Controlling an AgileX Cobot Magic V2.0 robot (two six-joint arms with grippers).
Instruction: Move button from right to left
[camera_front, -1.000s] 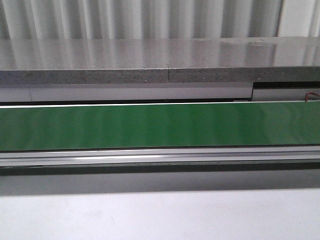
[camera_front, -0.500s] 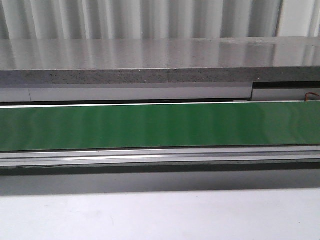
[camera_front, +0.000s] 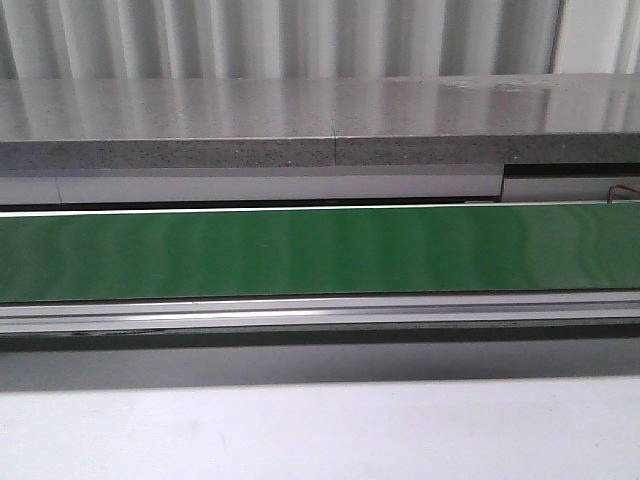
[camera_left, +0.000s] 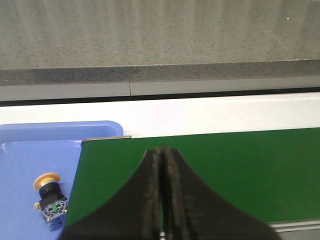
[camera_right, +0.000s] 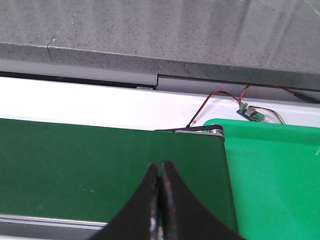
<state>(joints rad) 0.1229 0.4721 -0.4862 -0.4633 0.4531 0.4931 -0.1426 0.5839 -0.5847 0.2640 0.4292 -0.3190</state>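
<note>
Both tools hang closed and empty. The left tool (camera_left: 161, 190) has its two dark, curved fingers (camera_left: 150, 200) pressed together along their full visible length. The right tool (camera_right: 159, 200) shows the same pose, its black fingers (camera_right: 172, 205) meeting at the tips. Neither arm appears in the front view.

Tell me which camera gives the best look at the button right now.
The left wrist view. There the button lies in a blue tray beside the green belt, orange cap visible. The front view shows only the belt, no button. The right wrist view shows the belt's other end and a green tray, no button.
</note>
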